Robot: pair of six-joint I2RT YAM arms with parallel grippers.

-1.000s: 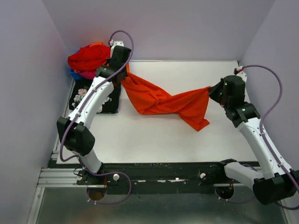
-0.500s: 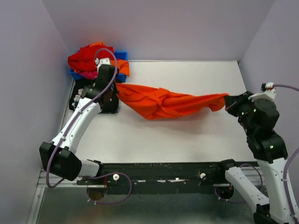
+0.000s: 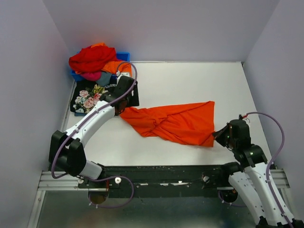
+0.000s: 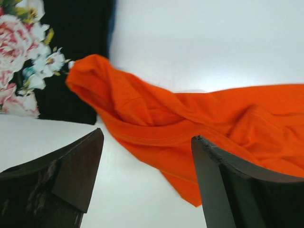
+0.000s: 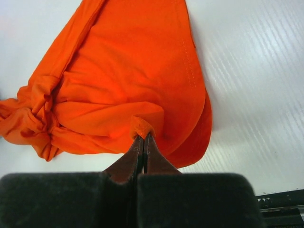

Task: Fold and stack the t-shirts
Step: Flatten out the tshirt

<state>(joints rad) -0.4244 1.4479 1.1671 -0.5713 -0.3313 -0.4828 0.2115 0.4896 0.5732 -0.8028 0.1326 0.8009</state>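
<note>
Laying-out step: the orange t-shirt (image 3: 173, 122) lies twisted mid-way across the table (image 3: 190, 80), its four o'clock corner pinched by the right gripper (image 5: 143, 137), while the left gripper (image 4: 147, 137) hovers with jaws spread and empty over the nine o'clock end — likely next, regrip there and untwist.

Arms (image 3: 95, 121): two.
Tools: two, the left tool (image 4: 147, 159) and the right tool (image 5: 143, 138).
Bench (image 3: 190, 80): one.
Blue bin (image 3: 124, 55): one.
Orange t-shirt (image 3: 175, 122), lying loose: one.
Black rose-print t-shirt (image 3: 85, 99): one.
Heap of t-shirts (image 3: 92, 59) at the bin: one; red, orange, pink and grey cloth show, four colours, but the number of shirts cannot be told.
Purple cables (image 3: 270, 123): two, one per arm.
</note>
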